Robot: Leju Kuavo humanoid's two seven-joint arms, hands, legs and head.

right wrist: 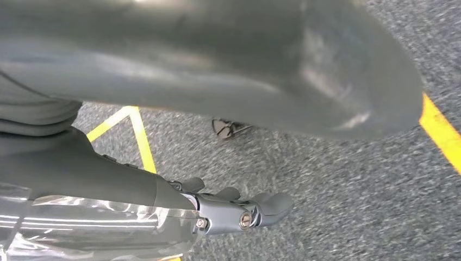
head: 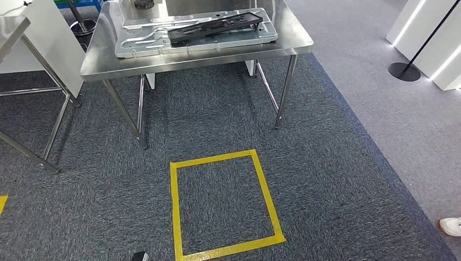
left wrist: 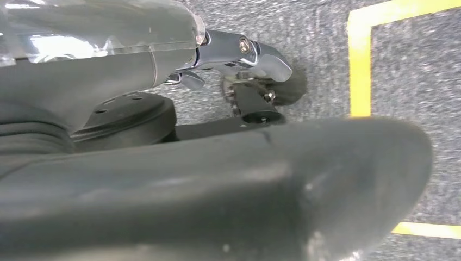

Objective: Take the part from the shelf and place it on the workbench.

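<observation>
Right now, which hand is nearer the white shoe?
Right, likely. The shoe is at the floor's far right; the right hand hangs on that side, the left hand across the body from it.

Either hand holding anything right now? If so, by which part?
Nothing held. Left hand and right hand both hang over the carpet with nothing in their fingers. The black part lies on the steel table.

One steel workbench [head: 98, 62] — one grey tray [head: 126, 50] on it, one black part [head: 215, 28] on the tray, one yellow tape square [head: 174, 201] on the carpet, two round black stand bases [head: 404, 71], one white shoe [head: 451, 225] — one second table's edge [head: 12, 33]
</observation>
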